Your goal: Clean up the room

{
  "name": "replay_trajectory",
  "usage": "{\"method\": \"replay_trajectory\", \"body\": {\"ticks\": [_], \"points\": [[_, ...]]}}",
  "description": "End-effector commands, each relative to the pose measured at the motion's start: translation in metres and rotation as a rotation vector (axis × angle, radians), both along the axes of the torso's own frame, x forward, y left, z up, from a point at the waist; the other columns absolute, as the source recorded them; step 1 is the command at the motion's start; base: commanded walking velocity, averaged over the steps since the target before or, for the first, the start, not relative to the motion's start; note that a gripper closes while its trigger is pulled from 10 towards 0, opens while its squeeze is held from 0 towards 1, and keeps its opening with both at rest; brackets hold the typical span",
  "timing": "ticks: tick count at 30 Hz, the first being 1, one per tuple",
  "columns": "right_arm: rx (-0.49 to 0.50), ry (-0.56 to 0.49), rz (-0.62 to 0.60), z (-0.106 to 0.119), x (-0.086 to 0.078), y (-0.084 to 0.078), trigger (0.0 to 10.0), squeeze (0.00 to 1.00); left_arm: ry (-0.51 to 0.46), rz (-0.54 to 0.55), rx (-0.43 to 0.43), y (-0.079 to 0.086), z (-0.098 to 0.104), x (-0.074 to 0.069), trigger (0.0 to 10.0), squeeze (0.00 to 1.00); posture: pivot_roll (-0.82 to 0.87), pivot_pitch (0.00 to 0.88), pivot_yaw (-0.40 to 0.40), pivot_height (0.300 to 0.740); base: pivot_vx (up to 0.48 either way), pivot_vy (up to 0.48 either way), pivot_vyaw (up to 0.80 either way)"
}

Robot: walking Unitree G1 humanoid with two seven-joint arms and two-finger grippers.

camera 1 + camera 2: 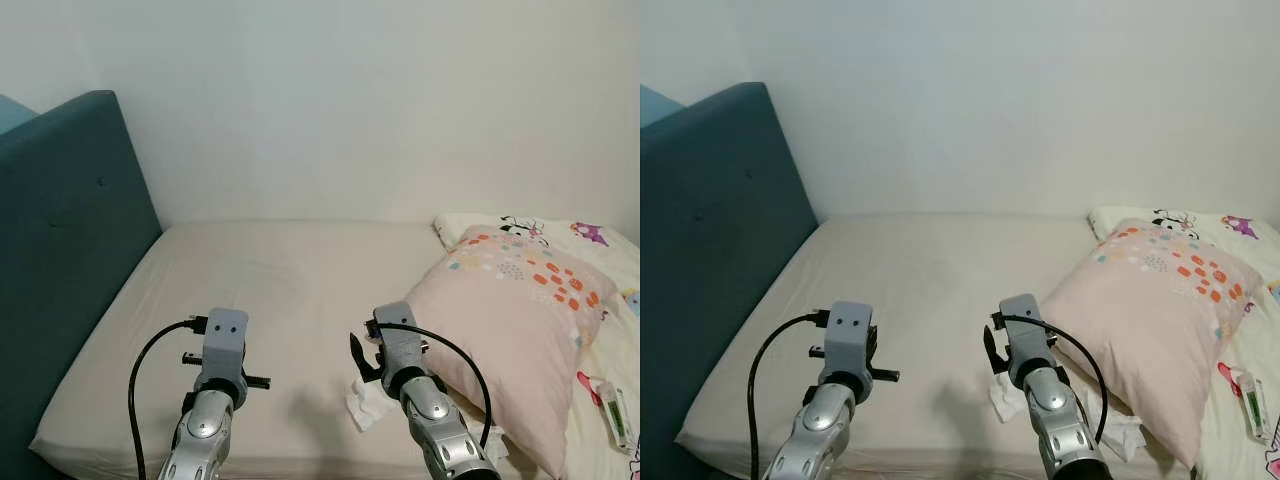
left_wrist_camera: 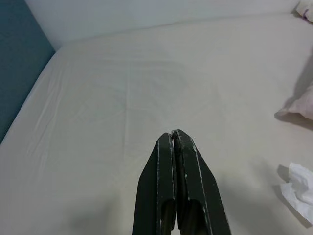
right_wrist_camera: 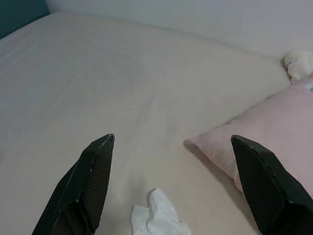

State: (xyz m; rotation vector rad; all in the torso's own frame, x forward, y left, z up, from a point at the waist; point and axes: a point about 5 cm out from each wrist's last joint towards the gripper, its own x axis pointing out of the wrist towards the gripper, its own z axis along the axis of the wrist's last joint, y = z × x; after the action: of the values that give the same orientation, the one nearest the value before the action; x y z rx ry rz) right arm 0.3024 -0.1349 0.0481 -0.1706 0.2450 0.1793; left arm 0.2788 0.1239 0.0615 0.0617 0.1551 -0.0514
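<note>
Left eye view: looked down on a beige-sheeted mattress (image 1: 280, 290), dark teal padded headboard (image 1: 60, 260) along the robot's left, plain white wall (image 1: 380, 100) behind

Crumpled white tissue (image 1: 368, 402) lay on the sheet near the front edge, just beside the lower corner of a pale pink pillow with orange and blue spots (image 1: 525, 320); seen also in the right wrist view as a white wad (image 3: 159, 218) between the fingers, low and close to the camera

Right gripper (image 3: 178, 181) held above the tissue, not touching, two long black fingers (image 3: 93, 176) spread wide apart; pillow corner (image 3: 230, 152) just beyond

Left gripper (image 2: 176, 142) poised over bare sheet to the robot's left of the tissue, well apart from it, black fingers (image 2: 164, 171) pressed together with nothing between them

White printed bedding with cartoon figures (image 1: 570, 232) behind the pillow; small white and green packet (image 1: 615, 405) on it at the far right
</note>
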Motion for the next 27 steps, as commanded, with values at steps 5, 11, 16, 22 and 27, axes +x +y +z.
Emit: {"method": "replay_trajectory", "body": {"ticks": [5, 11, 16, 22, 27], "points": [[0.018, 0.016, -0.012, -0.0023, -0.0015, -0.0012, 10.0, 0.0, -0.002, -0.005, 0.017, 0.0015, 0.0006, 0.0008, 10.0, 0.0, -0.03, 0.0, -0.012, 0.71, 0.0, 0.0, 0.0], [0.015, 0.016, -0.012, -0.002, -0.0013, -0.0022, 10.0, 0.0, -0.002, -0.007, 0.018, 0.0013, 0.0006, 0.0009, 10.0, 0.0, -0.03, 0.0, -0.014, 0.69, 0.0, 0.0, 0.0], [0.015, 0.016, -0.013, -0.0016, -0.001, -0.0025, 10.0, 0.0, -0.003, -0.014, 0.017, -0.0003, 0.0003, 0.0004, 10.0, 0.0, -0.03, 0.0, -0.013, 0.665, 0.0, 0.0, 0.0], [0.015, 0.017, -0.016, -0.0018, -0.0013, -0.0029, 10.0, 0.0, -0.004, -0.021, 0.017, -0.0017, 0.0007, 0.001, 10.0, 0.0, -0.03, 0.0, -0.01, 0.645, 0.0, 0.0, 0.0], [0.015, 0.014, -0.017, -0.0015, -0.0012, -0.0034, 10.0, 0.0, -0.003, -0.026, 0.017, -0.0026, 0.0009, 0.0016, 10.0, 0.0, -0.04, 0.0, -0.008, 0.631, 0.0, 0.0, 0.0]]}}
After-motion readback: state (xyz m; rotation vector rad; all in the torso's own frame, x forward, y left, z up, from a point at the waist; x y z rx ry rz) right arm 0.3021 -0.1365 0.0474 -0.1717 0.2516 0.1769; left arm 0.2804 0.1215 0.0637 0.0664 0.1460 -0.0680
